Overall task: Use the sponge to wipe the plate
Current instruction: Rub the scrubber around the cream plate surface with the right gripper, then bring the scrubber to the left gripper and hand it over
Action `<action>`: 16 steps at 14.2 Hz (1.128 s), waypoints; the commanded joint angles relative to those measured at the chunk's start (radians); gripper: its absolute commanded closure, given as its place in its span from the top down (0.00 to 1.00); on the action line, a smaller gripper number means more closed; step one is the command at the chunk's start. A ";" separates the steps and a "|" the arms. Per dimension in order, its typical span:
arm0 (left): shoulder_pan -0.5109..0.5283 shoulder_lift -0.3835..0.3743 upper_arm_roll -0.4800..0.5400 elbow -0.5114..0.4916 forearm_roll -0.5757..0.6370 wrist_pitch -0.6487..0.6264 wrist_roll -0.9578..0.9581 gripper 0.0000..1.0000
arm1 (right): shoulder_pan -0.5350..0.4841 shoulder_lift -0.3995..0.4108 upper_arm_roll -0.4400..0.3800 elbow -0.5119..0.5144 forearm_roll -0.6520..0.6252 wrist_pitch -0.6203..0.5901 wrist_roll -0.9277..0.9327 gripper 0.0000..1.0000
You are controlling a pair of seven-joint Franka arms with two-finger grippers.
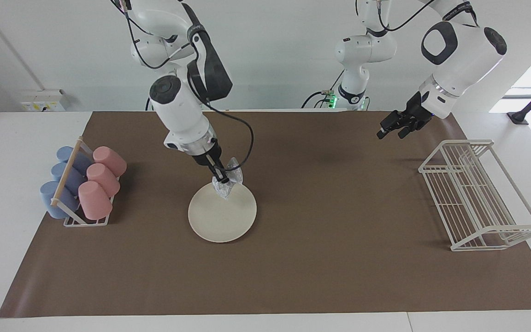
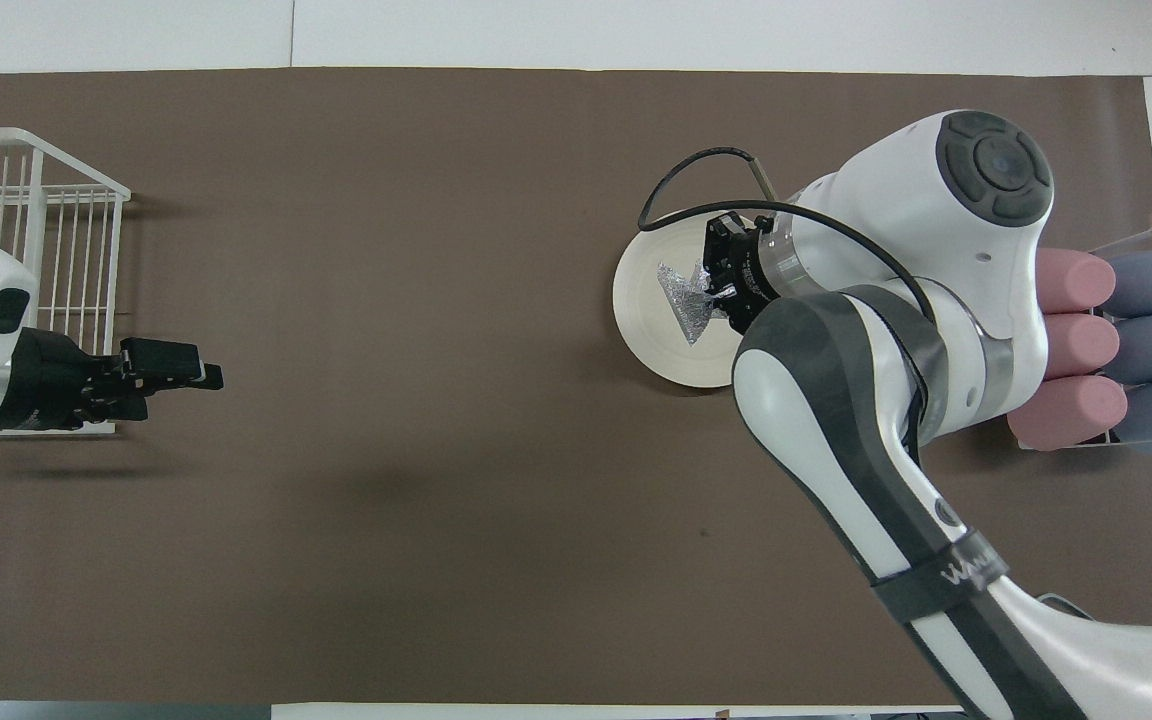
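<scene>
The plate lies on the brown mat mid-desk, toward the right arm's end. Our right tool pinches the sponge over the plate's edge nearest the robots. We should press lightly, sweep across the middle, and keep the plate from sliding. The sponge is not touching the plate. Our left tool waits, spread, above the mat.
</scene>
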 commanded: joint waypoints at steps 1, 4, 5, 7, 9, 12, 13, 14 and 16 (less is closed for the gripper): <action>-0.072 0.003 0.002 0.020 -0.142 -0.001 -0.096 1.00 | 0.032 0.009 0.005 0.162 -0.045 -0.177 0.125 0.00; -0.121 0.002 0.002 0.016 -0.352 0.016 -0.135 1.00 | 0.093 -0.008 0.009 0.204 -0.095 -0.252 0.212 0.00; -0.123 0.003 0.001 0.017 -0.432 0.018 -0.135 1.00 | 0.118 -0.008 0.009 0.209 -0.088 -0.243 0.278 0.00; -0.123 0.002 -0.002 0.017 -0.574 0.012 -0.130 1.00 | 0.161 -0.001 0.011 0.212 -0.097 -0.194 0.346 0.00; -0.165 0.000 -0.002 0.014 -0.676 0.022 -0.126 1.00 | 0.193 0.018 0.008 0.218 -0.109 -0.189 0.415 0.00; -0.259 -0.007 -0.002 -0.012 -0.748 0.147 -0.094 1.00 | 0.225 0.049 0.011 0.271 -0.157 -0.188 0.470 0.00; -0.297 -0.009 -0.002 -0.030 -0.776 0.204 -0.060 1.00 | 0.225 0.051 0.011 0.270 -0.161 -0.188 0.470 0.00; -0.314 -0.009 -0.004 -0.047 -0.799 0.237 -0.005 1.00 | 0.225 0.051 0.012 0.270 -0.163 -0.188 0.469 0.00; -0.325 0.014 -0.002 -0.049 -0.830 0.249 0.096 0.99 | 0.224 0.051 0.011 0.270 -0.163 -0.188 0.467 0.00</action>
